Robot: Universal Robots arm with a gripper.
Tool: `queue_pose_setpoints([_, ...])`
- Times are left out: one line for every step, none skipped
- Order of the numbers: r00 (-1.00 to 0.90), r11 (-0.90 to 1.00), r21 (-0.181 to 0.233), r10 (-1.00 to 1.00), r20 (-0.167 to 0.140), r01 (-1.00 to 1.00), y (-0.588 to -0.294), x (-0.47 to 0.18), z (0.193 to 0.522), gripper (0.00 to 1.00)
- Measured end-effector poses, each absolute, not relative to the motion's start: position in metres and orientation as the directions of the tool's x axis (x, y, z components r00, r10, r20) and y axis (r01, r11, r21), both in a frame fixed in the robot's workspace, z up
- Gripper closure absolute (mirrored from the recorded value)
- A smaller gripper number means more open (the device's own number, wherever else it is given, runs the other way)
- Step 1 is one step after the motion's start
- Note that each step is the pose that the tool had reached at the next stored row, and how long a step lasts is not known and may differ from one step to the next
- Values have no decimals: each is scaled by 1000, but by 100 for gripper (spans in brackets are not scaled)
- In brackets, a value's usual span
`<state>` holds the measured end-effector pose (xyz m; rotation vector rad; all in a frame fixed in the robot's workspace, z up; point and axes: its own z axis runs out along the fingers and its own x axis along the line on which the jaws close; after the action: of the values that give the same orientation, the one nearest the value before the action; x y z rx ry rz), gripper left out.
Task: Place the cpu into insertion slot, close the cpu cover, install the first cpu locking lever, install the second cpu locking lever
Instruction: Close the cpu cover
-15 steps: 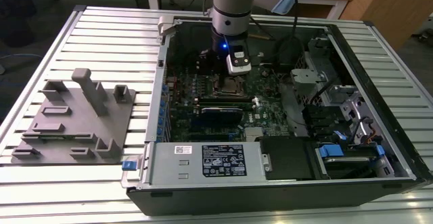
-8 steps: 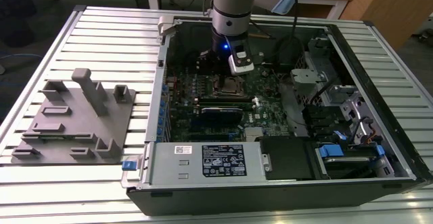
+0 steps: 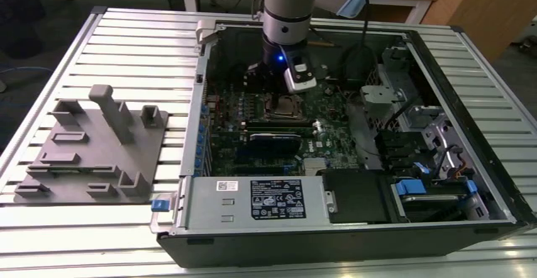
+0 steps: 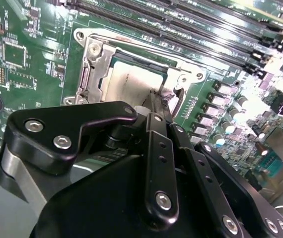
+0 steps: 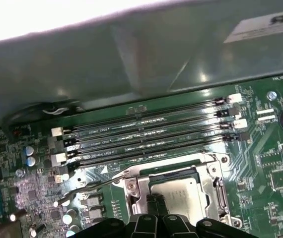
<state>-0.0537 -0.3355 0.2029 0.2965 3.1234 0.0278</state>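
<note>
The cpu (image 4: pixel 131 79) lies flat in the insertion slot (image 4: pixel 131 43) on the green motherboard, its silver-grey top showing through the window of the cpu cover (image 4: pixel 93 69). The cover lies down around the chip. In the first wrist view the cpu (image 5: pixel 178 193) sits inside the cover (image 5: pixel 213 186), and a thin wire locking lever (image 5: pixel 94 187) sticks out sideways from the socket. My gripper (image 4: pixel 155 99) is shut, its tips pressed together at the socket's edge, right over the chip's rim. In the exterior view the gripper (image 3: pixel 281 95) hangs just above the slot (image 3: pixel 290 106).
Long black memory slots (image 5: pixel 146 134) run beside the socket. The case wall (image 5: pixel 131 64) rises close behind them. A grey fixture block (image 3: pixel 92 152) stands on the table at the exterior view's left. The power supply (image 3: pixel 251 199) and drive bays (image 3: pixel 419 187) fill the case's near side.
</note>
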Motion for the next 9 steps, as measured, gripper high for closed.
queue_pose_setpoints([-985,985,18,173,-2,173,-336,-54,203,90])
queue_pose_setpoints([-987,987,18,159,-2,159,-336,-54,203,90])
queue_pose_setpoints([-989,989,18,149,-2,149,-336,-54,203,90])
queue_pose_setpoints([-990,989,18,144,-2,144,-336,-54,203,90])
queue_pose_setpoints([-990,990,18,140,-2,140,-336,-54,203,90])
queue_pose_setpoints([-991,990,18,137,-2,137,-336,-54,203,90])
queue_pose_setpoints([-991,991,18,135,-2,135,-336,-54,203,90])
queue_pose_setpoints([-991,991,18,133,-2,133,-336,-54,204,90])
queue_pose_setpoints([-991,991,18,132,-2,132,-336,-54,204,90])
